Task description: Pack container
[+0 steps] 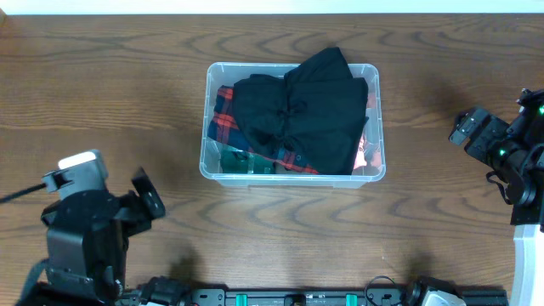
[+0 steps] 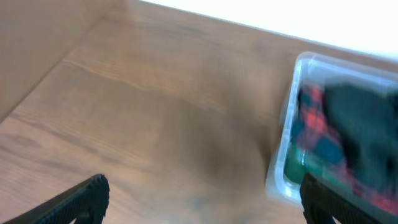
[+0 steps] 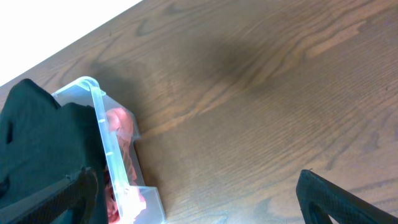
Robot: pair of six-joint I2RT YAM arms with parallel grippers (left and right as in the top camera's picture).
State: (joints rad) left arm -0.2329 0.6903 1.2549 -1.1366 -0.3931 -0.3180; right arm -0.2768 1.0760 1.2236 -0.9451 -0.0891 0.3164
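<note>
The clear plastic container (image 1: pixel 209 127) stands at the middle of the table. It holds a black garment (image 1: pixel 302 106) on top, red-and-dark plaid cloth (image 1: pixel 223 119), something green (image 1: pixel 231 160) at its front left and something pink at its right. My left gripper (image 1: pixel 144 200) is open and empty at the front left, apart from the bin. My right gripper (image 1: pixel 467 129) is open and empty at the right, apart from the bin. The left wrist view shows the container (image 2: pixel 287 124) to the right of its open jaws (image 2: pixel 202 199). The right wrist view shows the container (image 3: pixel 102 134) at the left of its open jaws (image 3: pixel 199 193).
The wooden table (image 1: pixel 102 93) stretches around the bin. A white wall edge runs along the far side (image 1: pixel 272 7). A black rail with connectors lies along the front edge (image 1: pixel 306 296).
</note>
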